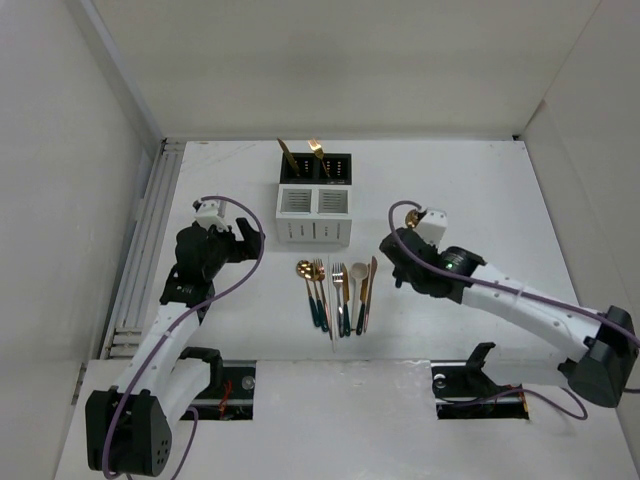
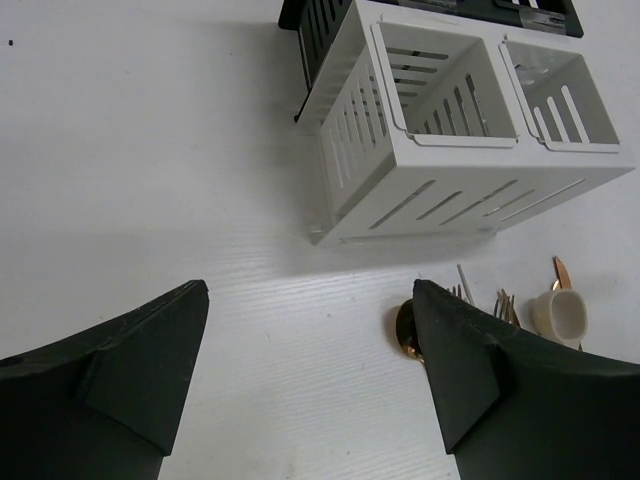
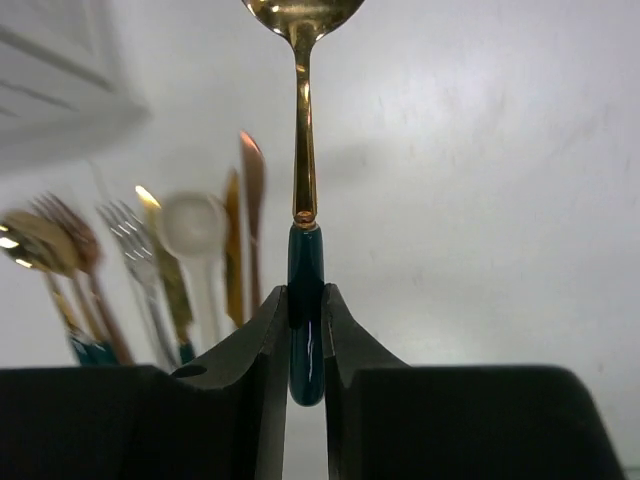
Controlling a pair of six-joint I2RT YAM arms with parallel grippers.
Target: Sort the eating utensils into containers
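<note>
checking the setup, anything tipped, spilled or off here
Nothing stands out. The white slotted cutlery holder and the black slotted holder behind it stand upright, the gold and teal utensils lie in a neat row, and the right gripper holds a teal-handled gold spoon straight by its handle.

A: Is the spoon [image 3: 304, 180] whole in the right wrist view?
B: No, the top edge cuts its bowl. The utensils [image 3: 190, 240] to its left are blurred, perhaps forks and spoons.
A: The black container [image 2: 310, 25]?
B: Not visible in that view.
</note>
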